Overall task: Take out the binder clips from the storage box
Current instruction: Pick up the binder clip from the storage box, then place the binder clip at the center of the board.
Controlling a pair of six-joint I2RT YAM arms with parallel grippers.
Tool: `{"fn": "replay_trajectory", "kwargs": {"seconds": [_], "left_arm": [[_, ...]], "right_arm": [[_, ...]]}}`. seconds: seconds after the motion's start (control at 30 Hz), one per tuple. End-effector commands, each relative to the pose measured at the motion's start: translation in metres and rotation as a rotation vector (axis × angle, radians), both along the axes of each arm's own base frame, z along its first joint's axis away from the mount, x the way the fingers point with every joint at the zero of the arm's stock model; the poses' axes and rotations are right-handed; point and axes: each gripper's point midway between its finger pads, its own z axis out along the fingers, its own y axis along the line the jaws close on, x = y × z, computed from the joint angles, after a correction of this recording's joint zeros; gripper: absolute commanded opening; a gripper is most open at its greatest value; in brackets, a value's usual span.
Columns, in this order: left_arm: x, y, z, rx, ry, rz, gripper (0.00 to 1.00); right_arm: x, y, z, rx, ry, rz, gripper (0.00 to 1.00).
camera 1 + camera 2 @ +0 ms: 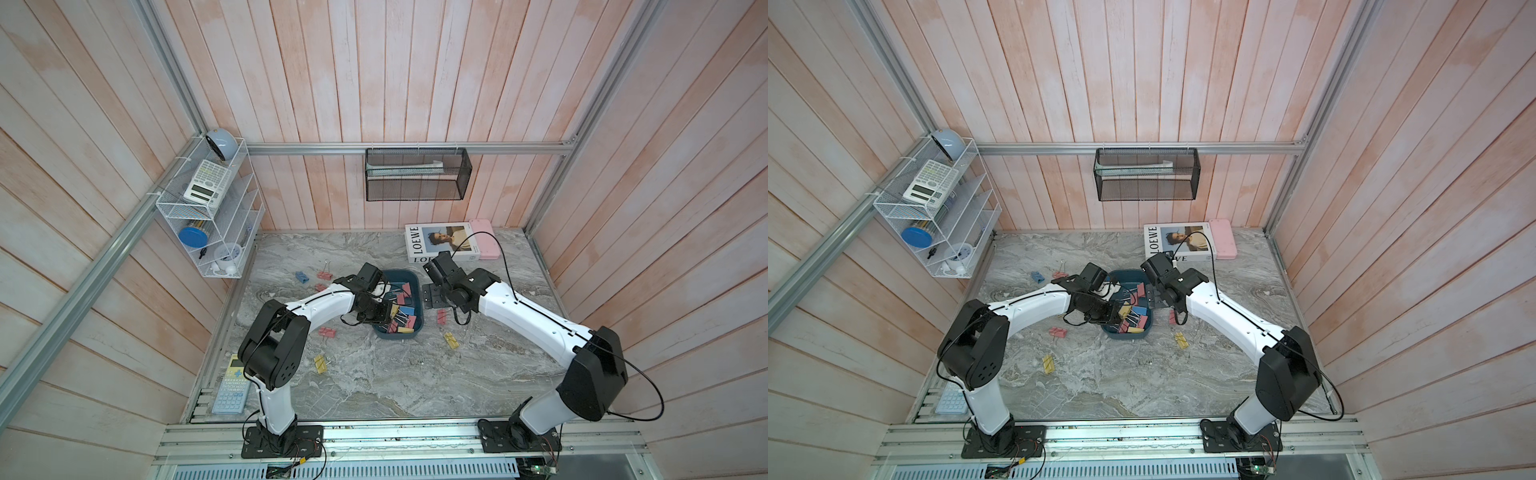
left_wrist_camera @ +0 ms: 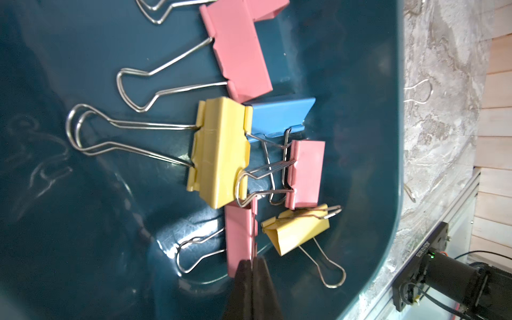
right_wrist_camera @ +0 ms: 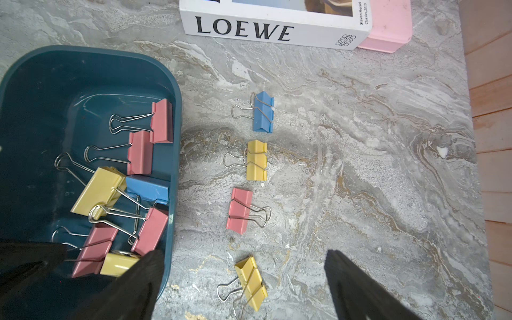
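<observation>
The dark teal storage box [image 1: 395, 337] [image 1: 1126, 336] stands mid-table, and several pink, yellow and blue binder clips [image 2: 219, 152] lie tangled in its near half. My left gripper [image 2: 252, 261] [image 1: 390, 313] reaches into the box. It is shut on the thin wire handle of a pink clip [image 2: 239, 235]. My right gripper [image 3: 243, 253] [image 1: 434, 296] hovers open over the table, just right of the box. A yellow clip [image 3: 250, 282] lies on the marble below its gap, untouched.
More clips lie on the table: blue [image 3: 263, 112], yellow [image 3: 257, 160] and pink [image 3: 239, 209] right of the box, and others left of it [image 1: 325, 275] [image 1: 320, 363]. A LOEWE book [image 1: 440, 243] and pink case [image 1: 482, 245] sit at the back. A calculator [image 1: 230, 386] lies front left.
</observation>
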Motion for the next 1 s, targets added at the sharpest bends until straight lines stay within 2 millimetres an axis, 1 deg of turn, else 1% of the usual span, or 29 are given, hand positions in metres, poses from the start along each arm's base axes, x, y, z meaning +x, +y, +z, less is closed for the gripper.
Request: {"fn": "replay_trajectory", "kwargs": {"seconds": [0.0, 0.1, 0.23, 0.37, 0.47, 0.57, 0.63, 0.83, 0.93, 0.97], "left_arm": [[0.004, 0.005, 0.024, 0.001, -0.054, 0.03, 0.0], [0.012, 0.007, 0.05, -0.019, -0.116, 0.054, 0.0], [0.023, 0.018, 0.077, -0.04, -0.177, 0.108, 0.0], [0.039, 0.042, 0.099, -0.076, -0.223, 0.225, 0.0], [0.051, 0.071, 0.114, -0.116, -0.268, 0.343, 0.0], [0.06, 0.107, 0.119, -0.13, -0.297, 0.472, 0.0], [0.064, 0.137, 0.116, -0.128, -0.301, 0.567, 0.0], [0.072, 0.234, 0.098, -0.114, -0.311, 0.871, 0.0], [0.077, 0.278, 0.086, -0.11, -0.312, 1.012, 0.0], [0.078, 0.289, 0.082, -0.114, -0.308, 1.044, 0.0]], "right_arm": [[0.003, 0.001, 0.004, 0.004, -0.009, 0.0, 0.98], [0.003, 0.001, 0.003, 0.004, -0.007, 0.001, 0.98], [0.003, 0.002, 0.004, 0.009, -0.008, 0.003, 0.98], [0.002, 0.005, 0.004, 0.024, -0.004, 0.019, 0.98], [0.001, 0.013, 0.003, 0.055, 0.006, 0.052, 0.98], [0.001, 0.021, 0.004, 0.087, 0.008, 0.079, 0.98], [0.001, 0.028, 0.006, 0.111, 0.006, 0.101, 0.98], [-0.001, 0.048, 0.007, 0.145, 0.003, 0.162, 0.98], [-0.003, 0.056, 0.006, 0.154, 0.013, 0.185, 0.98], [-0.003, 0.058, 0.007, 0.156, 0.014, 0.193, 0.98]]}}
